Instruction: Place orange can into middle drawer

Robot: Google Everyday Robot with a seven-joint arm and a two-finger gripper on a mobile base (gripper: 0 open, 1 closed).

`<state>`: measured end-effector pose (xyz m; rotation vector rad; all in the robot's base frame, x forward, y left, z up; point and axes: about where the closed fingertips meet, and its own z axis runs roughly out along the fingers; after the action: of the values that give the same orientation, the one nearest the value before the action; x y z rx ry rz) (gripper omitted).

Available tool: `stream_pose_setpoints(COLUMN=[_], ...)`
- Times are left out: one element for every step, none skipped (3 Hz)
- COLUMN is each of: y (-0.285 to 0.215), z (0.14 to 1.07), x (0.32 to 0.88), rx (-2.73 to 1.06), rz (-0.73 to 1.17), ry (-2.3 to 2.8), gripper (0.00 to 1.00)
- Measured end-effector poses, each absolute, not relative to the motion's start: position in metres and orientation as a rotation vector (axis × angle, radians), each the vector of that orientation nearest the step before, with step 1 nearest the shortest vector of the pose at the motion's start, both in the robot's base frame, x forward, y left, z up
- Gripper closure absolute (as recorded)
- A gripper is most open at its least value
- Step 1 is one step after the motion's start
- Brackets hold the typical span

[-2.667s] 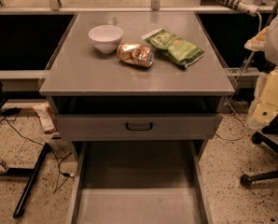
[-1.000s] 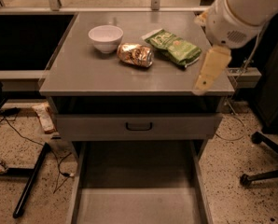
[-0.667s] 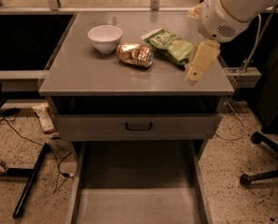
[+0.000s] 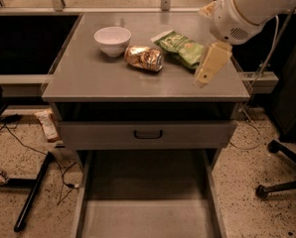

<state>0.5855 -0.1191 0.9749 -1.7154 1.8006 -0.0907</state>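
Note:
The orange can (image 4: pixel 144 58) lies on its side on the grey cabinet top (image 4: pixel 98 81), between a white bowl (image 4: pixel 112 39) and a green snack bag (image 4: pixel 182 47). My gripper (image 4: pixel 207 72) hangs from the white arm at the upper right. It is above the right part of the cabinet top, just right of the snack bag and well right of the can. It holds nothing that I can see. The middle drawer (image 4: pixel 83 202) is pulled out at the bottom of the view, showing a bare grey floor.
A grey drawer front with a small black handle (image 4: pixel 148 134) sits above the open drawer. Cables and a black stand leg (image 4: pixel 34 195) lie on the speckled floor at left. A chair base (image 4: pixel 282 182) stands at right.
The arm has swung in from the right side and moved left over the cabinet top, toward the snack bag. The can, bowl and bag have not moved.

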Motion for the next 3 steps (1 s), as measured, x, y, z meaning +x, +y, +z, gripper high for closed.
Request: stream_pose_setpoints(y=[-0.109, -0.097, -0.092], z=[0.971, 0.962, 0.946], x=[0.621, 0.654, 0.674], rx=[-1.657, -1.594, -1.515], rz=[-0.081, 0.009, 0.202], ry=[1.695, 1.605, 1.569], gripper=[0.0, 0.0, 0.0])
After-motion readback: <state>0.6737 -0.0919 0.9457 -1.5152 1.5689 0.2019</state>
